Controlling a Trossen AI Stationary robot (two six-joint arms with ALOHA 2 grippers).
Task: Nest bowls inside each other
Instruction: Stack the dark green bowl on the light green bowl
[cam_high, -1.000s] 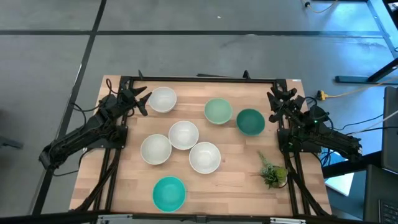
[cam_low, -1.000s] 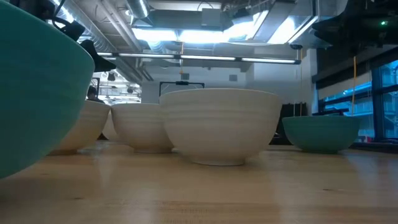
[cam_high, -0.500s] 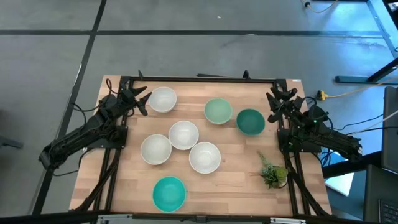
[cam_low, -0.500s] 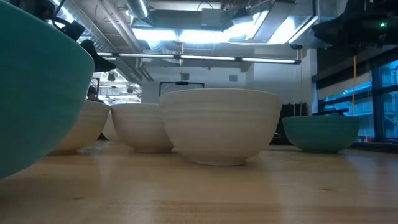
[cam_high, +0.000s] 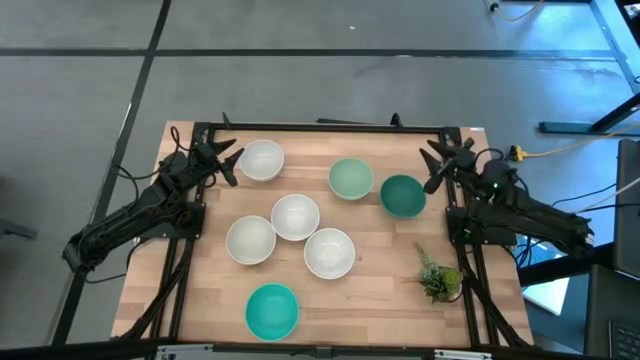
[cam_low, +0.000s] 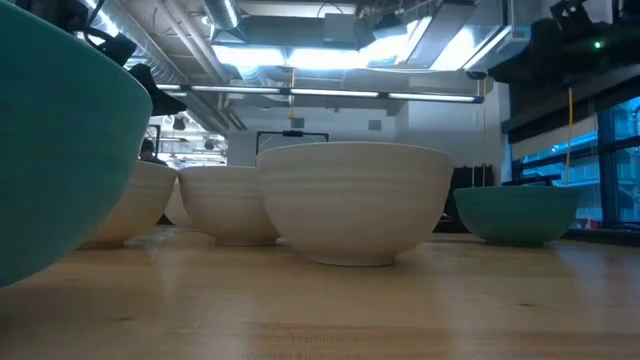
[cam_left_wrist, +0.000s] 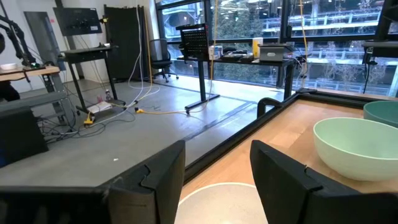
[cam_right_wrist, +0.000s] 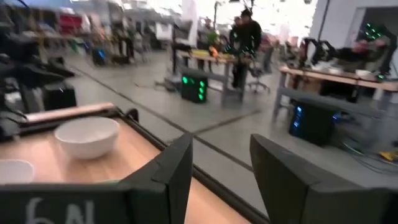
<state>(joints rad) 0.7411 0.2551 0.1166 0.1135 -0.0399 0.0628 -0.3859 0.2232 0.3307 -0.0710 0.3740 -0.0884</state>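
layout, all positions given relative to the central white bowl (cam_high: 295, 216), which stands on the wooden table (cam_high: 380, 290).

- three further white bowls: one (cam_high: 250, 239) just beside it toward the table's front left, one (cam_high: 329, 252) just beside it toward the front right, and one (cam_high: 262, 159) well apart at the far left edge.
- pale mint green bowl (cam_high: 351, 178): near, toward the far right.
- dark teal bowl (cam_high: 402, 195): farther right, just beside the mint one.
- bright turquoise bowl (cam_high: 272, 309): well apart, at the front edge of the table.
- no bowl sits inside another; all stand upright and separate.
- green plant sprig (cam_high: 438, 277): well apart, at the front right.

left gripper (cam_high: 228, 160): at the far left, just beside the far-left white bowl. its fingers (cam_left_wrist: 163, 177) stand apart with a clear gap and nothing between them; that bowl's rim shows just beyond the tips.

right gripper (cam_high: 437, 168): at the far right, near the dark teal bowl without touching it. its fingers (cam_right_wrist: 171, 168) stand apart and hold nothing.

people stand in the room beyond the table (cam_right_wrist: 247, 37).
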